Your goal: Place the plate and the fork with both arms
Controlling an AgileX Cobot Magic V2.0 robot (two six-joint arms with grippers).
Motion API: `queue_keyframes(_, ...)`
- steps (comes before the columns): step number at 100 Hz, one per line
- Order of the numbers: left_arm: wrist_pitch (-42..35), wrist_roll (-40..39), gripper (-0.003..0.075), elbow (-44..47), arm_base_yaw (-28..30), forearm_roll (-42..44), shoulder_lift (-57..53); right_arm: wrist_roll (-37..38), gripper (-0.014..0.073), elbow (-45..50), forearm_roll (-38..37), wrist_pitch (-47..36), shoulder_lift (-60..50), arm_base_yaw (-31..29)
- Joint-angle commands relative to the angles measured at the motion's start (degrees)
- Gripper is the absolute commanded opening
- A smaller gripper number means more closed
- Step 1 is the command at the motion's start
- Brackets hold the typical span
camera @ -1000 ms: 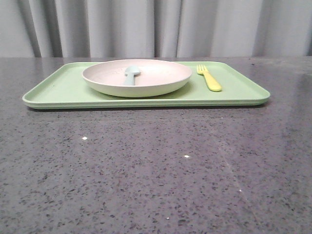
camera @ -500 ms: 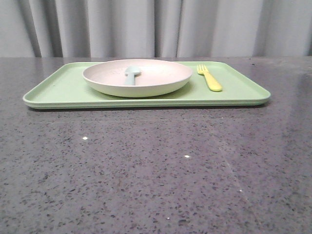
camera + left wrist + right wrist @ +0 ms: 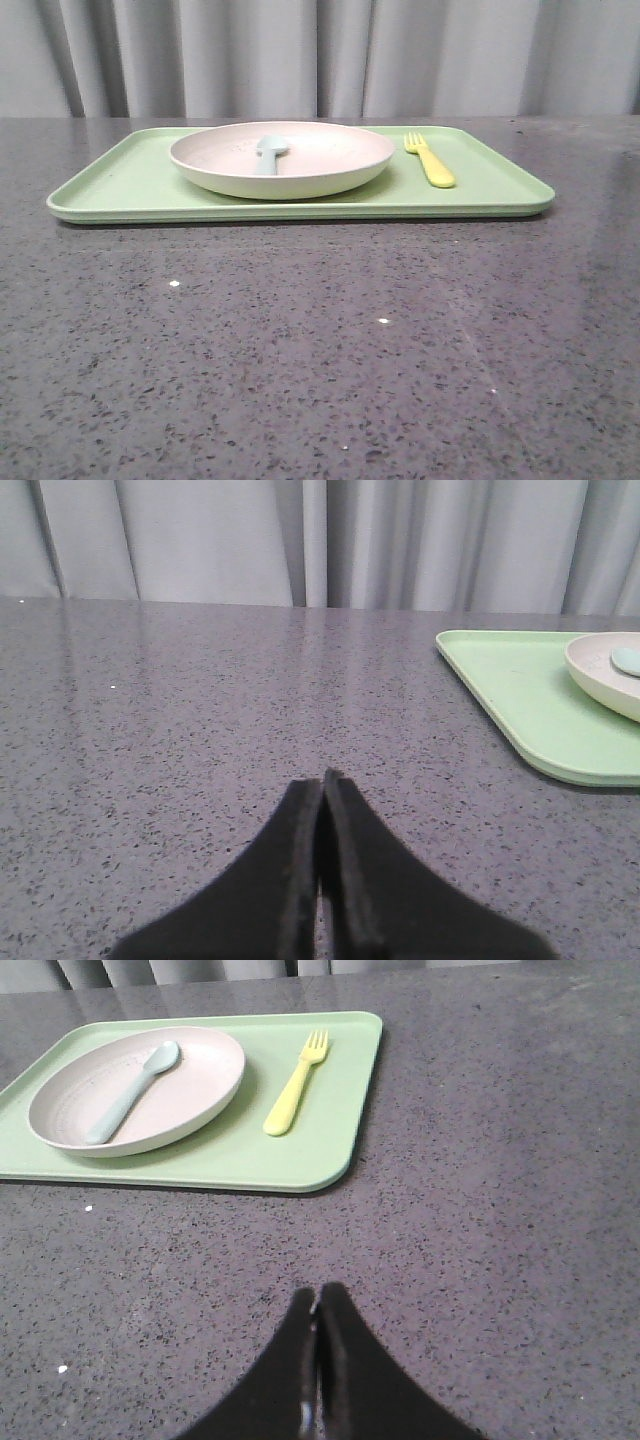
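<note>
The cream-pink plate sits in the middle of a light green tray at the far side of the table. It also shows in the right wrist view and partly in the left wrist view. The yellow fork lies on the tray to the right of the plate, tines pointing away; it also shows in the right wrist view. My left gripper is shut and empty, over bare table left of the tray. My right gripper is shut and empty, over bare table in front of the tray. Neither arm shows in the front view.
A pale blue-grey spoon lies in the plate, also seen in the right wrist view. The tray's edge shows in the left wrist view and the right wrist view. Grey speckled tabletop lies in front. Grey curtains hang behind.
</note>
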Motion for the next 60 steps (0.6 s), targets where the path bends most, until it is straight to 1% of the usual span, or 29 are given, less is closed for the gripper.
queue_keyframes(1,-4.2,-0.1,-0.0020,0.7,0.2,-0.6,-1.8,-0.5,-0.0067,-1.3,-1.6,-4.2,0.6,-0.1)
queue_keyframes(9,-4.2,-0.1,-0.0020,0.7,0.2,-0.6,-1.8,-0.5,-0.0067,-1.3,-1.8,-4.2,0.6,-0.1)
queue_keyframes(20,-4.2,-0.1,-0.0020,0.7,0.2,-0.6,-1.8,-0.5,-0.0067,-1.3,-5.8,-4.2,0.6,-0.1)
queue_keyframes(29,-4.2,-0.1,-0.0020,0.7,0.2,-0.6,-1.8,-0.5,-0.0067,-1.3,-6.8,-4.2,0.6,-0.1)
queue_keyframes(44,-4.2,-0.1,-0.0020,0.7,0.2,-0.6,-1.8,-0.5,-0.0067,-1.3,-6.8,-4.6,0.6,-0.8)
queue_keyframes(60,-4.2,-0.1,-0.0020,0.7,0.2,-0.6,-1.8,-0.5,-0.0067,-1.3,-5.5,-4.6,0.6,-4.1)
